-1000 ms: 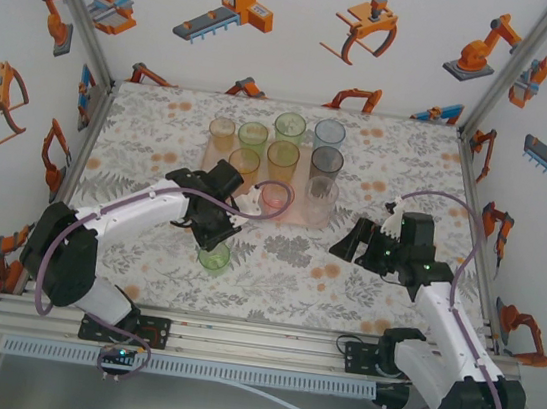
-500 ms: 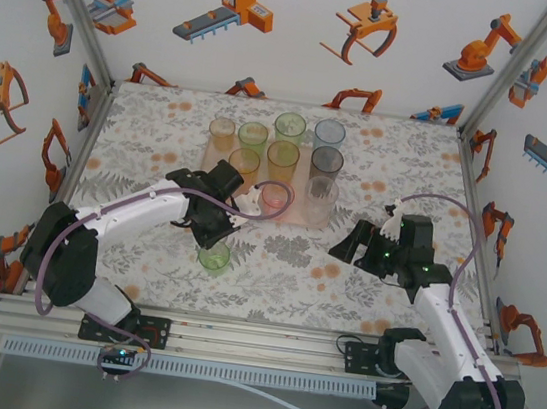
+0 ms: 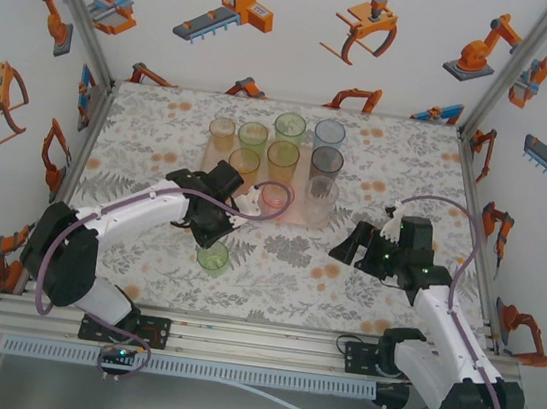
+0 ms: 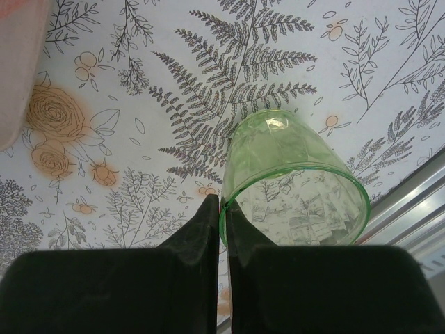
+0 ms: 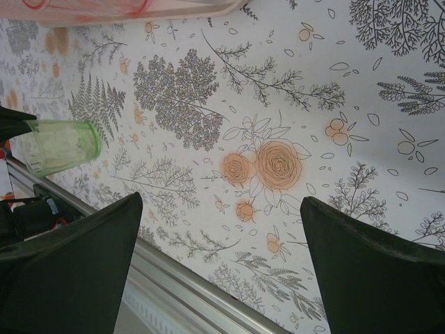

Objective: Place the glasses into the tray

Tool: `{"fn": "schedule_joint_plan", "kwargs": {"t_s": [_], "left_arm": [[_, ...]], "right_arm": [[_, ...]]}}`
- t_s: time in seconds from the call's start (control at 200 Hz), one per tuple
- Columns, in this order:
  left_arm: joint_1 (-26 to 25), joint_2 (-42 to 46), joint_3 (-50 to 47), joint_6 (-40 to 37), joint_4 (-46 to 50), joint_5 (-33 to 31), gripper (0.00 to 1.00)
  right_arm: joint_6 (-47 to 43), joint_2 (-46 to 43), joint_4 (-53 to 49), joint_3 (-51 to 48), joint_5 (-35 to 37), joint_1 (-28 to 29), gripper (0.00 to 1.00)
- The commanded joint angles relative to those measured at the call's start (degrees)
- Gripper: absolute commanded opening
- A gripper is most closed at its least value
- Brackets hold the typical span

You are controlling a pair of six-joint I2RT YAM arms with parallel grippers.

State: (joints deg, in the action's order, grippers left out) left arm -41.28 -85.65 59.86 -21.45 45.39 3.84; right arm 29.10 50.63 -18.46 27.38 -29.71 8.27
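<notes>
Nine glasses (image 3: 282, 157) are counted upright in the pink tray (image 3: 295, 215), upper centre of the top view. One green glass (image 3: 213, 258) is found outside it, over the floral tabletop (image 3: 284, 277) just below the tray's lower left corner. Its rim wall is pinched between the closed fingers of the left gripper (image 4: 223, 203). The right gripper (image 5: 221, 202) is held above bare tabletop at centre right, fingers spread wide.

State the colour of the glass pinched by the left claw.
The glass is translucent green, clearest in the left wrist view, its rim pinched by the left claw.
</notes>
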Motion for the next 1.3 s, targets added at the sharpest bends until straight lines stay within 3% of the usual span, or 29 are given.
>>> {"fn": "schedule_joint_plan", "kwargs": {"t_s": [0.0, 0.255, 0.556, 1.297], "left_arm": [[-0.30, 0.48, -0.41, 0.44, 0.23, -0.34, 0.09], [-0.20, 0.55, 0.19, 0.54, 0.41, -1.02, 0.03], [0.85, 1.50, 0.64, -0.31, 1.49, -1.04, 0.02], [10.28, 5.93, 2.72, -1.19, 4.78, 2.10, 0.02]], "right_arm": [[0.62, -0.78, 1.58, -0.67, 0.71, -0.09, 0.85], [0.65, -0.83, 1.49, -0.75, 0.98, -0.10, 0.85], [0.56, -0.36, 1.62, -0.67, 1.15, -0.09, 0.85], [0.14, 2.24, 2.06, 1.10, 0.73, -0.10, 0.85]]}}
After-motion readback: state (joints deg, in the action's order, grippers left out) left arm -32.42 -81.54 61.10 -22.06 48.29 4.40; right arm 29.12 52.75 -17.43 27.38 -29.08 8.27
